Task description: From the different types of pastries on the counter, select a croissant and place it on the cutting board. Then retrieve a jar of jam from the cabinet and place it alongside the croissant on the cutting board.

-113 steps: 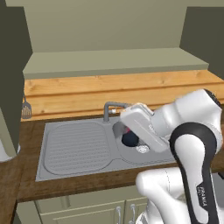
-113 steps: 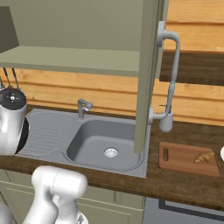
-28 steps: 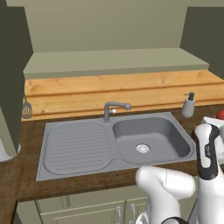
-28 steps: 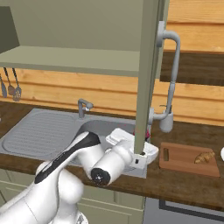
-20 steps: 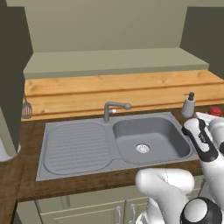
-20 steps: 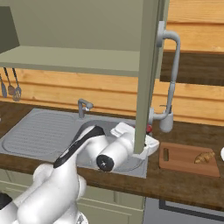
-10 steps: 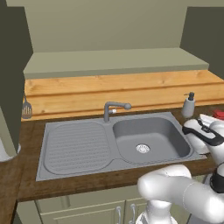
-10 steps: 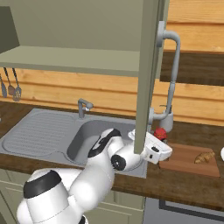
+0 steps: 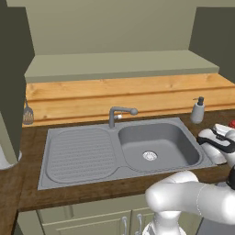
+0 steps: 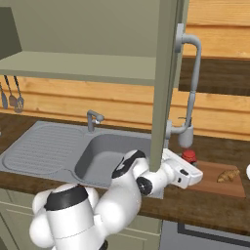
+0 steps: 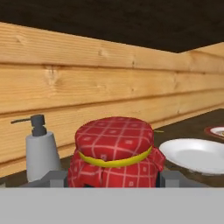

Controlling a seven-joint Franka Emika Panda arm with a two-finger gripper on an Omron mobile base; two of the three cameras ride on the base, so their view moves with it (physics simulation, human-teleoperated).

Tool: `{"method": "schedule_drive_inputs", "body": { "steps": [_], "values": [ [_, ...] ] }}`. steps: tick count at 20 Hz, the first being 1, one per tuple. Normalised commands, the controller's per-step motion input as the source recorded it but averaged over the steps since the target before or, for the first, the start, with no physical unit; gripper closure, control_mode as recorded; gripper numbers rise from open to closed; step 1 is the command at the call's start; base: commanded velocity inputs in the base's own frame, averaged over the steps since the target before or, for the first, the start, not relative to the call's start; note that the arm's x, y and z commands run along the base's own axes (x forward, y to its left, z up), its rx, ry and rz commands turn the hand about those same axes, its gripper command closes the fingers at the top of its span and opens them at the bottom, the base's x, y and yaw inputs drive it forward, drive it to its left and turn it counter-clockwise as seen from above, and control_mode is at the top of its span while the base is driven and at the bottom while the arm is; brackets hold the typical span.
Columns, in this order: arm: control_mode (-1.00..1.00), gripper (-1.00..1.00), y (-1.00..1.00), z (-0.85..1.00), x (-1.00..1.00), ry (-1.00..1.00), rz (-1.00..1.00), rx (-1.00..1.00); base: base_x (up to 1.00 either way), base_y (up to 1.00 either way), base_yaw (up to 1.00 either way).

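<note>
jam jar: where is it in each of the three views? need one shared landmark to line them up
Left base view: only a red sliver of the jam jar at the right edge, beyond the gripper.
Right base view: its red top sits just above the gripper, at the cutting board's left end.
Hand view: fills the bottom centre, between the fingertips.
Shared landmark: the soap dispenser by the back wall.
</note>
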Motion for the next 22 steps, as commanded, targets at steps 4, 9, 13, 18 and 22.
{"method": "schedule_drive_inputs", "body": {
  "steps": [4,9,13,18,22],
  "values": [
    [-1.00,1.00,-0.17,0.00,0.01,0.03,-0.02,0.00,0.00,0.00,0.00],
    [-1.00,1.00,0.00,-0.24,0.08,0.00,0.00,0.00,0.00,0.00,0.00],
    [-1.00,1.00,0.00,-0.26,0.37,0.00,0.00,0.00,0.00,0.00,0.00],
    [-1.00,1.00,-0.02,-0.37,0.30,0.00,0.00,0.00,0.00,0.00,0.00],
    [-1.00,1.00,-0.16,-0.37,0.32,0.00,0.00,0.00,0.00,0.00,0.00]
  ]
}}
